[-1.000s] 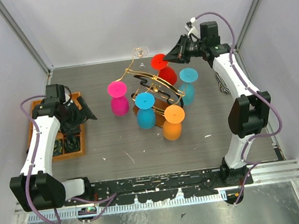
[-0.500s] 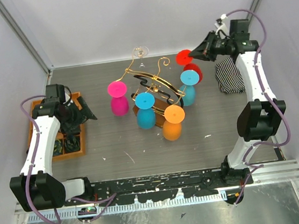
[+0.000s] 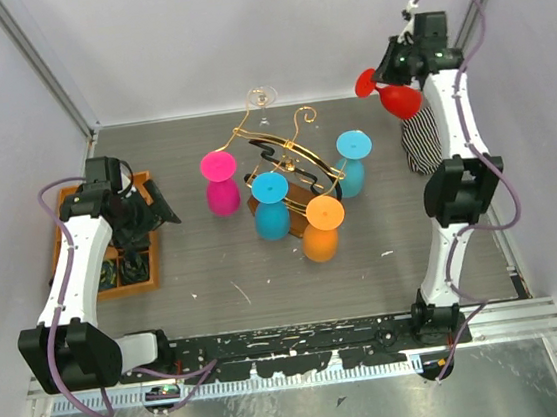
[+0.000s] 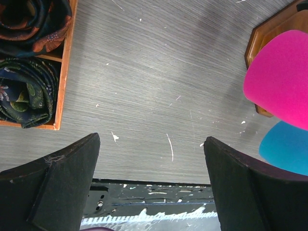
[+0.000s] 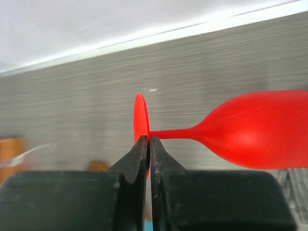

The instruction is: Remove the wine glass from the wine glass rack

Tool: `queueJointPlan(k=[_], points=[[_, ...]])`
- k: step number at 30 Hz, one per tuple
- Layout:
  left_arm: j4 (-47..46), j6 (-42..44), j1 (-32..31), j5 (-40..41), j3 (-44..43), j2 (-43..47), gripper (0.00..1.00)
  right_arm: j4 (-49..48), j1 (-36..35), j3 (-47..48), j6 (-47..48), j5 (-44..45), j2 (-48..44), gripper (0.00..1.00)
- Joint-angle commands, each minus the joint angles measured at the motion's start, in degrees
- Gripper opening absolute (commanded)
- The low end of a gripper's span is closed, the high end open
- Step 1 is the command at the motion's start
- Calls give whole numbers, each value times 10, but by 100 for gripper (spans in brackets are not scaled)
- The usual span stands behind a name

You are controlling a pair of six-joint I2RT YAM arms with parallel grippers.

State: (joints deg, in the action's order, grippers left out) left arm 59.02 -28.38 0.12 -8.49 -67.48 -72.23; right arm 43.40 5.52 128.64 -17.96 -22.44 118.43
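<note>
The red wine glass (image 3: 399, 100) hangs in the air at the far right, clear of the gold wire wine glass rack (image 3: 282, 153). My right gripper (image 3: 376, 77) is shut on the edge of its round foot. In the right wrist view the glass (image 5: 255, 130) lies sideways, bowl to the right, with its thin foot pinched in the gripper (image 5: 148, 140). On the rack hang pink (image 3: 220, 180), blue (image 3: 270, 205), orange (image 3: 321, 230) and light blue (image 3: 352, 160) glasses. My left gripper (image 3: 154, 207) is open by the tray and, in its own view (image 4: 151, 140), holds nothing over the table.
An orange compartment tray (image 3: 136, 279) with rolled ties stands at the left, its edge (image 4: 65, 62) near my left fingers. A striped cloth (image 3: 420, 142) lies under the right arm. A clear glass (image 3: 262, 98) hangs at the back of the rack. The pink glass (image 4: 279, 82) and the wooden base (image 4: 269, 29) are close on the left gripper's right.
My right gripper has carried the red glass from the rack's back arm to the right and toward the back corner, tipping it sideways. The left arm has not moved.
</note>
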Motion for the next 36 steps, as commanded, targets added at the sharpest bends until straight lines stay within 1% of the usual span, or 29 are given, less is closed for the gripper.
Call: queueJointPlan(k=[1,3,5,9,10,12,14,17,20,23,36], points=[[-5,16,0,2,-1,-1,96,-14,-61,30,143,291,26,1],[-2,18,0,1,-6,-23,96,-58,-89,14,200,407,45,1],[2,18,0,-2,-11,-31,96,-120,-115,-7,256,493,63,1],[-11,9,0,-19,-2,-33,96,-276,-152,-39,387,637,114,1],[-14,6,0,-23,0,-33,96,-308,-156,-40,415,655,128,1],[-17,5,0,-31,3,-36,96,-356,-154,-41,474,659,153,1],[-15,10,0,-34,1,-41,96,-387,-146,-39,510,663,178,1],[-13,17,1,-40,-5,-50,96,-392,-132,-31,520,659,204,1],[-19,17,0,-50,-11,-62,96,-421,-124,-45,550,657,215,1],[-26,14,0,-64,-14,-75,96,-436,-119,-50,559,651,234,1],[-43,18,0,-75,-4,-106,96,-501,-115,-85,606,651,285,1]])
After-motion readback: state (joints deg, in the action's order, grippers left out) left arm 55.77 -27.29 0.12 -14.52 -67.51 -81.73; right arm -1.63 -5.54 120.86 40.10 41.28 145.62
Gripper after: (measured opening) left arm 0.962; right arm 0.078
